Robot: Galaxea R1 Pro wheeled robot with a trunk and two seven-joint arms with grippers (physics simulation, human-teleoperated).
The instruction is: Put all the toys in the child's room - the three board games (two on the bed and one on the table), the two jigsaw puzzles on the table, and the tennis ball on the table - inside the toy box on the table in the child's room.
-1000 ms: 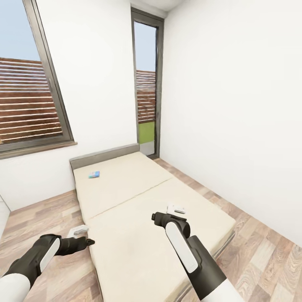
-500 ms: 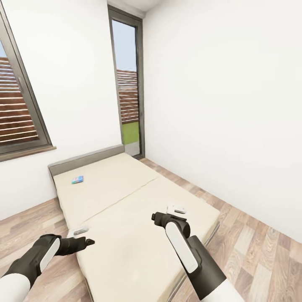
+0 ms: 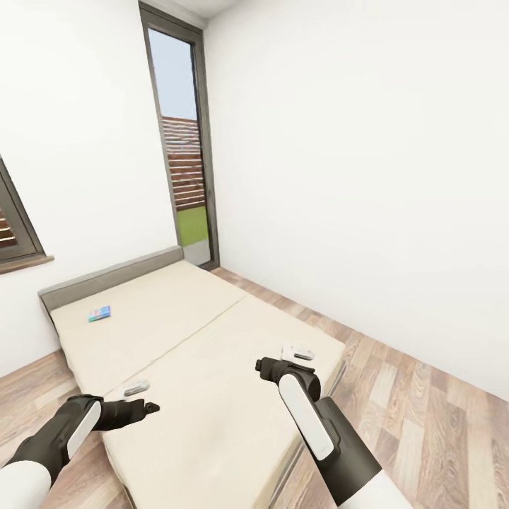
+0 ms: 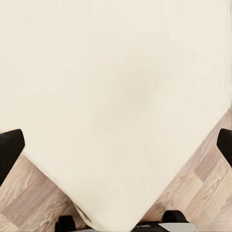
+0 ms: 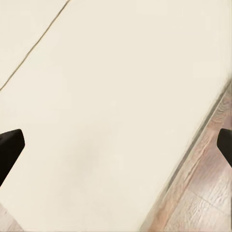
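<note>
view swung right, bed (image 3: 184, 339) slid left | game (image 3: 100, 313) unreached | left gripper (image 3: 141, 398), right gripper (image 3: 297, 353) spread, empty

Cream bed (image 5: 111, 111), wood floor (image 5: 203, 193), R gripper fingertips (image 5: 9, 147) wide apart.

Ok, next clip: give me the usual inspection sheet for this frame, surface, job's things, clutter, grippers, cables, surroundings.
Surface: cream bed mattress with a seam across it and a grey headboard.
Job's things: one small blue board game flat on the mattress near the headboard.
Clutter: nothing seen.
Grippers: left gripper and right gripper hang over the mattress, both open and empty.
Cables: nothing seen.
Surroundings: wood-plank floor, white walls, tall narrow window showing a slatted fence and grass.
</note>
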